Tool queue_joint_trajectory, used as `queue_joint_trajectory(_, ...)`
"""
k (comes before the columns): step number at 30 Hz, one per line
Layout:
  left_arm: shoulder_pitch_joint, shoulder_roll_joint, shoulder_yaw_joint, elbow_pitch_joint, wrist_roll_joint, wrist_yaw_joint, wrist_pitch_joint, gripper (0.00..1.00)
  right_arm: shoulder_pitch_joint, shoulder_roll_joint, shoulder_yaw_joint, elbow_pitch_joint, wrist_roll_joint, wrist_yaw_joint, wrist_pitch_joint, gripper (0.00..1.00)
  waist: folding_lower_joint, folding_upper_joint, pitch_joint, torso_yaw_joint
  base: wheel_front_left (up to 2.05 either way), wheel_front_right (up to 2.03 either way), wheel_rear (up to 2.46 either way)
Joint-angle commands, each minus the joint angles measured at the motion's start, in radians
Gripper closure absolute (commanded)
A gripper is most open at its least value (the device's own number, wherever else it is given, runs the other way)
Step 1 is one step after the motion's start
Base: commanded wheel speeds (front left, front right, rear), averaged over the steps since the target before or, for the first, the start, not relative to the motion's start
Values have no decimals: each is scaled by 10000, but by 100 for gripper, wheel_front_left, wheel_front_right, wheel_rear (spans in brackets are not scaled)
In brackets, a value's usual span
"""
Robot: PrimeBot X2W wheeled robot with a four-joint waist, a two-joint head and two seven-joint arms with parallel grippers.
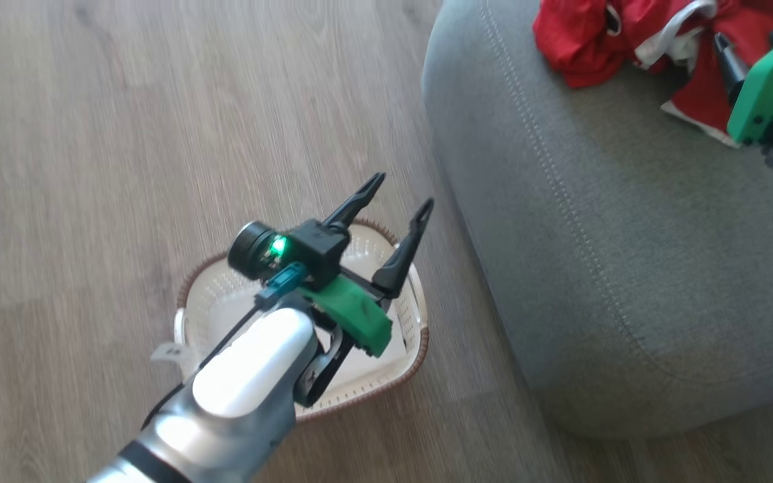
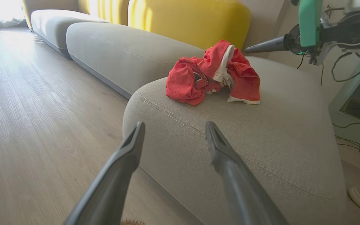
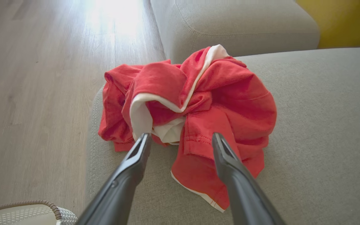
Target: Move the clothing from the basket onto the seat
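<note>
**Clothing on the seat, both end effectors empty**

The crumpled red sports clothing with white trim (image 3: 192,103) lies in one heap on top of the large rounded grey fabric seat (image 1: 594,235), close to its stitched edge. The right end effector (image 3: 180,137) hovers just over the near side of the heap. Its two dark fingers stand wide apart, one on either side of a red fold, and nothing is pinched between them.

The left end effector (image 1: 401,191) hangs above the small cream perforated plastic basket with a brown woven-look rim (image 1: 420,349). It too is fully open and empty. The basket stands on the pale wood-plank floor (image 1: 91,134) just beside the seat. No red cloth shows in the visible part of its inside, though the left forearm hides much of it.

The step in hand looks like the set-down on the seat, and the task seems at or near its end. The next move probably calls for lifting the right fingers straight up so they do not snag the loose fabric. The left arm should then shift aside so the basket's hidden floor can be checked for any remaining garment.
</note>
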Motion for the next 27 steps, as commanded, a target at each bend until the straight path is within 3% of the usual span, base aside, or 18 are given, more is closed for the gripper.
queue_joint_trajectory(1, 31, 230, 465, -347, -126, 136, -110, 0, 154, -202, 291, -587, 243, -4, -114, 0, 0, 0, -378, 48, 0, 0, 0)
queue_joint_trajectory(14, 1738, 880, 1941, -1032, -682, 794, -124, 0, 1897, -590, 1291, -2705, 985, -4, -1730, 0, 0, 0, -1719, 1050, 0, 0, 0)
queue_joint_trajectory(20, 2813, 1294, 2802, -1572, -785, 1153, -125, 0, 2910, -275, 1060, -3613, 803, -4, -2394, 0, 0, 0, -2140, 1588, 0, 0, 0)
queue_joint_trajectory(27, 4207, 1800, 3865, -2189, -674, 1913, -125, 0, 4365, 544, 80, -4406, 101, -4, -3016, 0, 0, 0, -2500, 2040, 0, 0, 0)
